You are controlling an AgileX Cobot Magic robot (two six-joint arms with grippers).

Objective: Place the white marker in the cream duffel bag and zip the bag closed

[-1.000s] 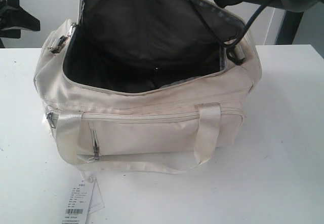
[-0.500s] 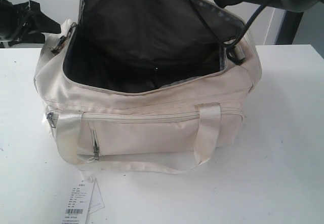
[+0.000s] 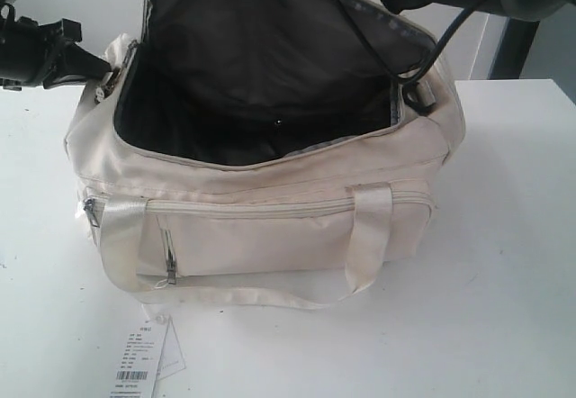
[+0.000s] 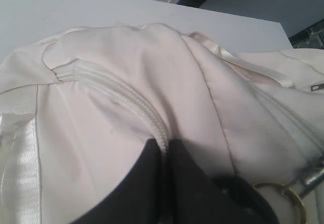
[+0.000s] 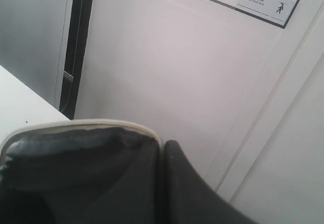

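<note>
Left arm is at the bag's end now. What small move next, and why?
Probably open the left gripper and shift it onto the ringed metal zipper pull: its fingers sit pressed together on the zipper track of the soft cream fabric duffel bag, the pull beside them, ungrasped. The right gripper pinches the dark-lined flap upright, so the mouth gapes.

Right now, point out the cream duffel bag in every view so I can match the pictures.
Exterior view: cream duffel bag fills the middle, top open.
Left wrist view: cream duffel bag fabric fills most of the picture.
Right wrist view: only a cream-edged, dark-lined flap of the cream duffel bag shows.
Shared landmark: white table.
</note>
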